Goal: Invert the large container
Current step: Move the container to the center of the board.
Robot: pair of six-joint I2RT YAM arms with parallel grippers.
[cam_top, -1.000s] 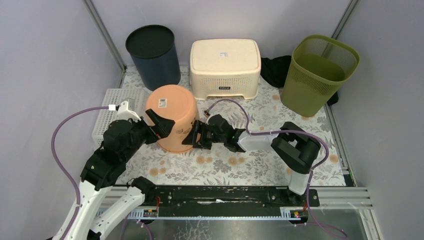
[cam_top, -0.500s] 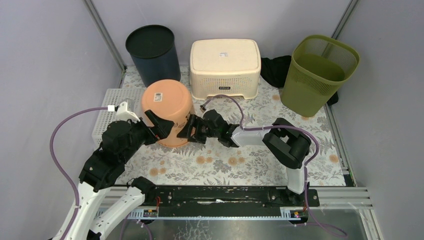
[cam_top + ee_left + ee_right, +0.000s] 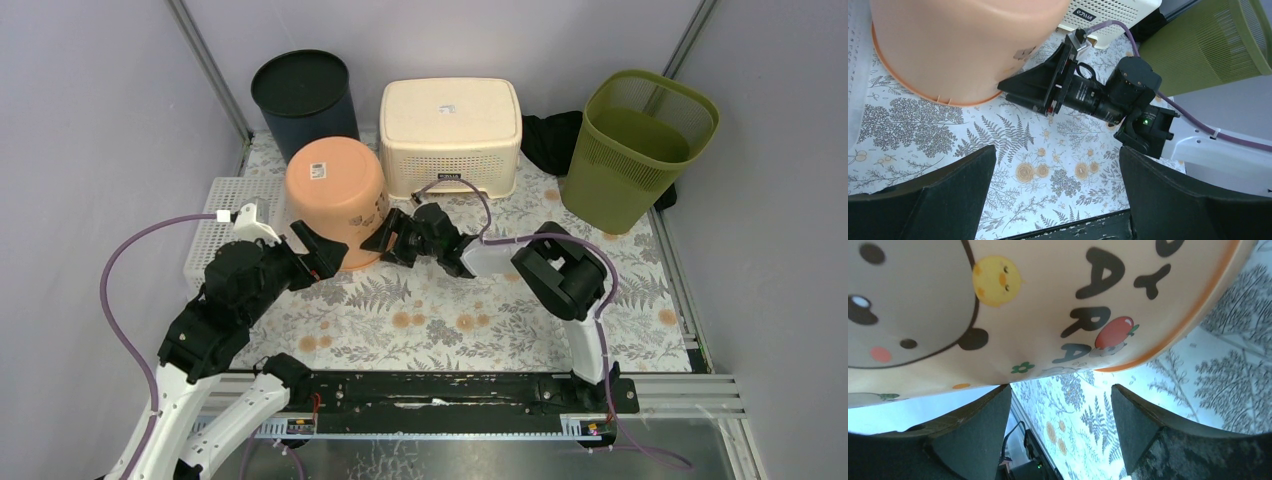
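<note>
The large container point(image 3: 336, 200) is a peach bucket with a cartoon print. It stands bottom up on the flowered mat, its orange rim down. My left gripper point(image 3: 318, 258) is open at its near left side, apart from it; in the left wrist view the bucket point(image 3: 958, 45) fills the top left and nothing lies between the fingers of my left gripper point(image 3: 1058, 195). My right gripper point(image 3: 388, 240) is open at the bucket's lower right. In the right wrist view the printed wall point(image 3: 1048, 300) hangs just above my right gripper point(image 3: 1060, 430), with one fingertip point(image 3: 995, 395) close against it.
Behind the bucket stand a dark navy bin point(image 3: 305, 110) and an overturned cream basket point(image 3: 450, 135). A green mesh bin point(image 3: 635, 145) is at the back right beside a black cloth point(image 3: 550, 140). A white slotted tray point(image 3: 225, 215) lies at the left.
The bucket has slid back toward the dark bin and settled flat on its rim. My right gripper followed it back. The left gripper stayed put.
</note>
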